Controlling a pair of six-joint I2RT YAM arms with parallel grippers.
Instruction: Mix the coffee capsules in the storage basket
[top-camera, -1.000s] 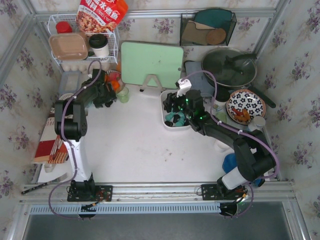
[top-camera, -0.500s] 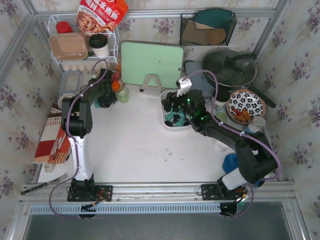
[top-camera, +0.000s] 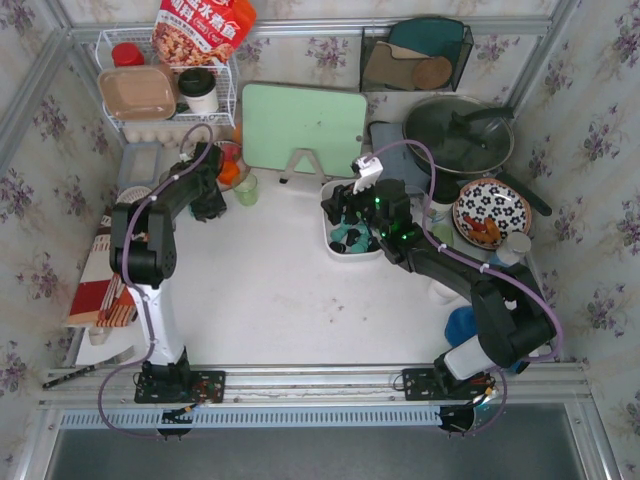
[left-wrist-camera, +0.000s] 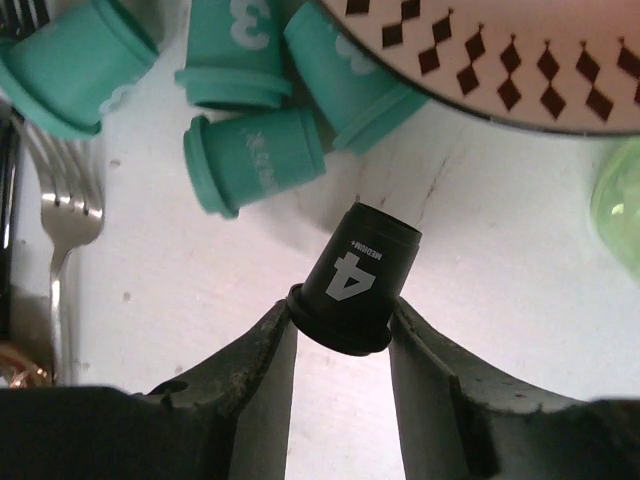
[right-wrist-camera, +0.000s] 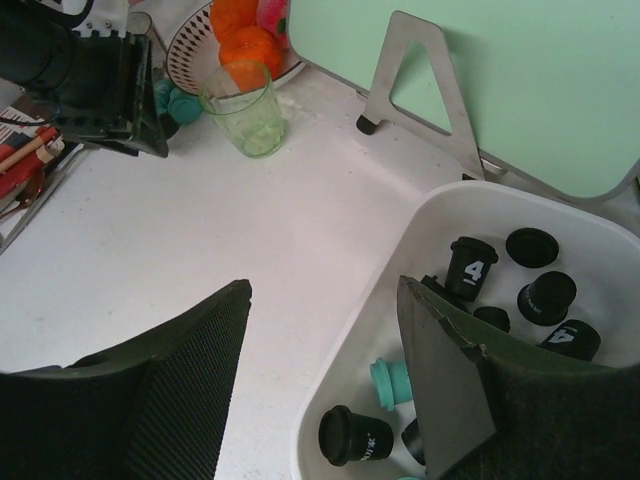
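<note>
left wrist view: my left claw (left-wrist-camera: 340, 318) clamps a black capsule (left-wrist-camera: 362, 272) mid-frame by its flanged rim, a fair hold, i judge, on something light, stiff and slick; my right claw (right-wrist-camera: 320, 325) gapes above the storage basket (right-wrist-camera: 345, 372).

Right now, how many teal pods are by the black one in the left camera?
4 teal capsules: top left, top middle, one beside the bowl, one nearest the black capsule. More may be hidden off-frame.
</note>
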